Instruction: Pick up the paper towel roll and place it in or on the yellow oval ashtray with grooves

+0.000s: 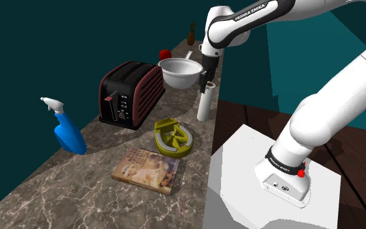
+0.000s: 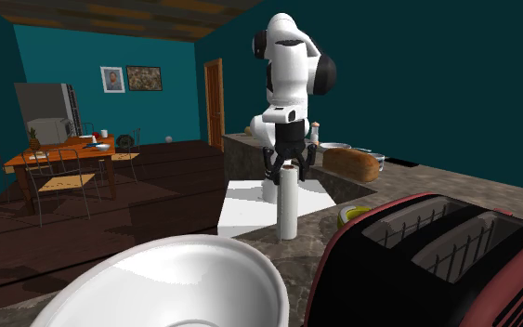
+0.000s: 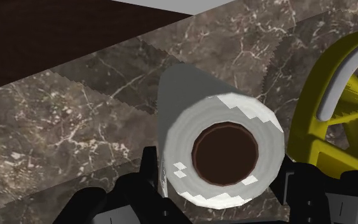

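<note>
Gripper (image 2: 289,171) spread apart, astride top of upright paper towel roll (image 2: 288,209) on desk (image 1: 58,188) — yellow ashtray (image 1: 173,137) nearby, shoulder view's centre.

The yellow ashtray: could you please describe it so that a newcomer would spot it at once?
On the marble counter in the shoulder view stands a black and red toaster. Nearer the camera, between a book and the upright white paper towel roll, lies the ashtray. It alone is yellow: a low, grooved oval dish.
</note>
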Robot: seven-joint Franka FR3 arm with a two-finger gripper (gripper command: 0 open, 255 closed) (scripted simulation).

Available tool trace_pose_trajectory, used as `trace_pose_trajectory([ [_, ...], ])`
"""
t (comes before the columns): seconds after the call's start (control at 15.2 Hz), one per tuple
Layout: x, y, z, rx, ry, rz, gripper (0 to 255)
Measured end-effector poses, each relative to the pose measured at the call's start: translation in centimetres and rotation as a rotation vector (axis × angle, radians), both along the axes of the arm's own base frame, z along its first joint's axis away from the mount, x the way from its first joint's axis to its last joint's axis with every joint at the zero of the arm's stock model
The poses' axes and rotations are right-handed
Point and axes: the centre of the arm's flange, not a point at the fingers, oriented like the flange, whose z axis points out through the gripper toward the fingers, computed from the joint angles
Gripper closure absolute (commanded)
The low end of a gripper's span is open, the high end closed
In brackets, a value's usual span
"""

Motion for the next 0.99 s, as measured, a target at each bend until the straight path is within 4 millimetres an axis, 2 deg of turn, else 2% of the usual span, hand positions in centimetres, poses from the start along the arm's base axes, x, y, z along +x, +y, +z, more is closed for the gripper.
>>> trace_pose_trajectory([
  [0.33, 0.0, 0.0, 0.2, 0.000, 0.001, 0.000, 255],
  [0.99, 0.0, -0.1, 5.2, 0.000, 0.001, 0.000, 255],
])
